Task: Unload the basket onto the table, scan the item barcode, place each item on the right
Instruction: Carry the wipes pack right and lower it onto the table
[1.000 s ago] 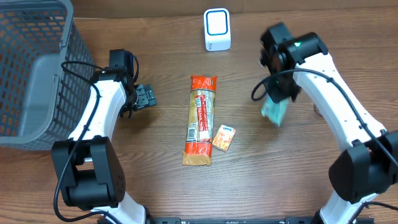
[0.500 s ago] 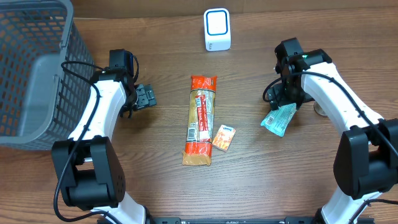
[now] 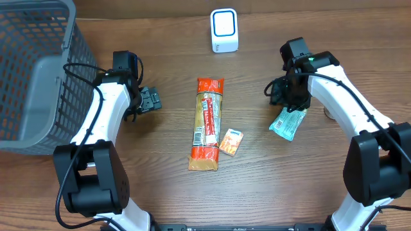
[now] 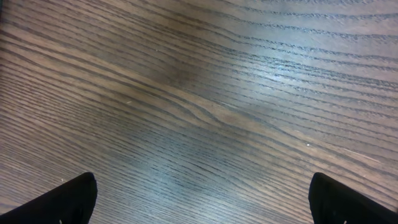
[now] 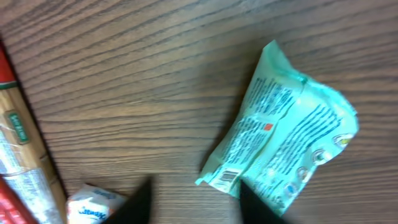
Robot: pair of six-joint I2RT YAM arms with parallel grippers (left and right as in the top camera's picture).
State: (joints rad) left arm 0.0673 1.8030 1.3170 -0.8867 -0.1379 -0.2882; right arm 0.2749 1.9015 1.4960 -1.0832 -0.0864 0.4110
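A teal snack packet (image 3: pixel 288 123) lies flat on the wooden table at the right, free of any grip. In the right wrist view the packet (image 5: pixel 286 143) shows a small barcode (image 5: pixel 229 176) near its lower left corner. My right gripper (image 3: pixel 283 95) hovers just beyond the packet; its jaws (image 5: pixel 196 205) stand apart with only wood and the packet's corner between them. The white scanner (image 3: pixel 224 30) stands at the back centre. My left gripper (image 3: pixel 152 100) is wide open over bare wood (image 4: pixel 202 199), holding nothing.
A long orange-ended food package (image 3: pixel 207 124) lies in the middle, with a small orange and white box (image 3: pixel 232 142) beside its lower right. The box (image 5: pixel 93 205) shows left of my right fingers. A grey mesh basket (image 3: pixel 32 77) fills the far left.
My right gripper came down from beside the scanner with the teal packet, let it go on the table, then drew back slightly to the left. The left arm stayed still.
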